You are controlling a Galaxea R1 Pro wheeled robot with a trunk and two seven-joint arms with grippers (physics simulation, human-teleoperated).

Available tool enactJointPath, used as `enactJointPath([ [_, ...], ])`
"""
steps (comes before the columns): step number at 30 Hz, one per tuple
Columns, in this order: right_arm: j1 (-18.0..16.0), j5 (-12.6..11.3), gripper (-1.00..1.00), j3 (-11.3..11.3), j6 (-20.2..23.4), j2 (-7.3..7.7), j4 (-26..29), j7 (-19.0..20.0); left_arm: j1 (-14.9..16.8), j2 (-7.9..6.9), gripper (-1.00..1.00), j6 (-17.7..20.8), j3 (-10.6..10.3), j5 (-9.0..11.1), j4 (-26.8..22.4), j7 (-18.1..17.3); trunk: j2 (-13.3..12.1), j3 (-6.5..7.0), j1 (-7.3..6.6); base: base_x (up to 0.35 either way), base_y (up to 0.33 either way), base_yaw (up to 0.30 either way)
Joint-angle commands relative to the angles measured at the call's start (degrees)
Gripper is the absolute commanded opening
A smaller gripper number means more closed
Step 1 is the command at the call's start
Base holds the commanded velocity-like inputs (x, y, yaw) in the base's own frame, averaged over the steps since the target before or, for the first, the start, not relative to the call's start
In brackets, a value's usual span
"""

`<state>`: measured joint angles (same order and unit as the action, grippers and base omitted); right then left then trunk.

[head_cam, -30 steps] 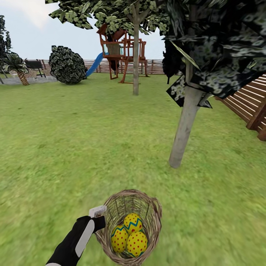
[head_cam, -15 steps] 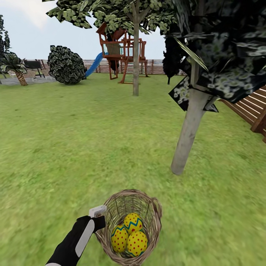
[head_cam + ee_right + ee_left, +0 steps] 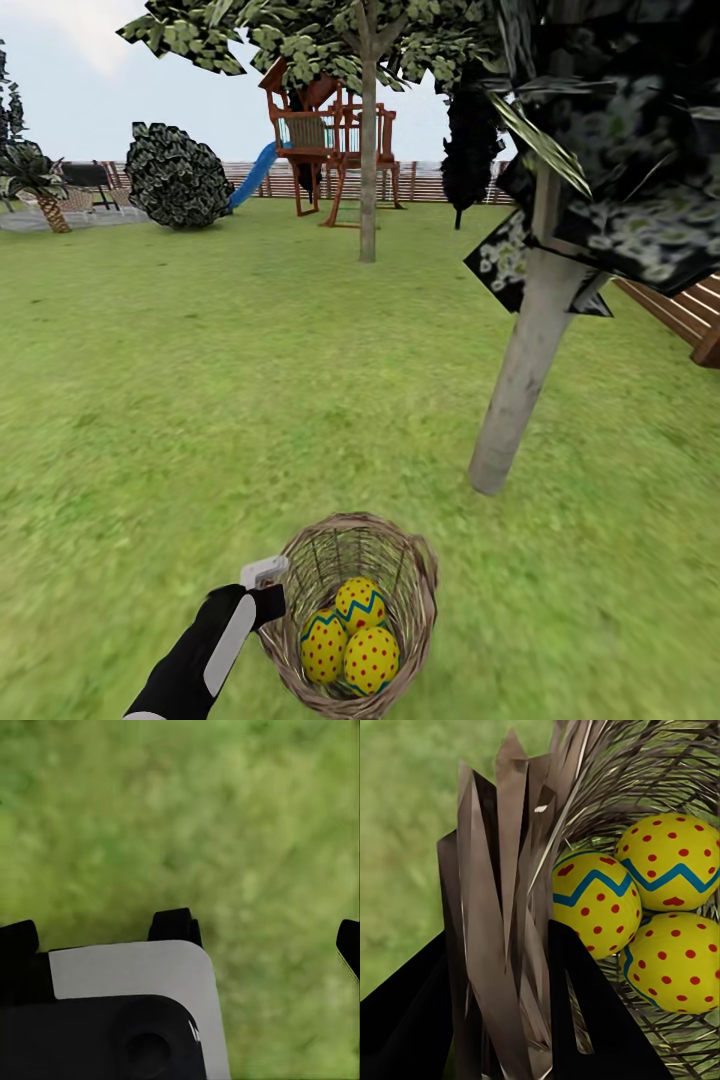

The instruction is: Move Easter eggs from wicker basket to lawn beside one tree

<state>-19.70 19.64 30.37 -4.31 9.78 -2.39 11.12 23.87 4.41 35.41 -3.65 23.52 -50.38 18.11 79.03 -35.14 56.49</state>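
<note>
Wicker basket (image 3: 510,907) wall sits pinched in the left hand (image 3: 502,1020), clearest from its wrist.

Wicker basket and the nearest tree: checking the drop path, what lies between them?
Head view: only bare lawn between the wicker basket and the tree.

Yellow, red-dotted, blue-zigzagged eggs (image 3: 350,640) in grey-brown basket (image 3: 420,575) on green lawn (image 3: 200,380).
</note>
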Motion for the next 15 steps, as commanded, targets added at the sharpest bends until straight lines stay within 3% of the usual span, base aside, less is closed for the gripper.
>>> enactJointPath([
  [1,-0.08,0.49,1.0,0.48,-0.42,0.06,-0.25,0.05,0.04,-0.01,-1.0,0.01,-0.13,0.94,-0.08,0.53,0.03,-0.05,0.03,0.338,0.0,0.0],
  [15,-0.08,0.49,1.0,0.48,-0.43,0.06,-0.25,0.05,0.04,-0.01,-1.0,0.01,-0.13,0.94,-0.07,0.53,0.03,-0.05,0.03,0.338,0.0,0.0],
])
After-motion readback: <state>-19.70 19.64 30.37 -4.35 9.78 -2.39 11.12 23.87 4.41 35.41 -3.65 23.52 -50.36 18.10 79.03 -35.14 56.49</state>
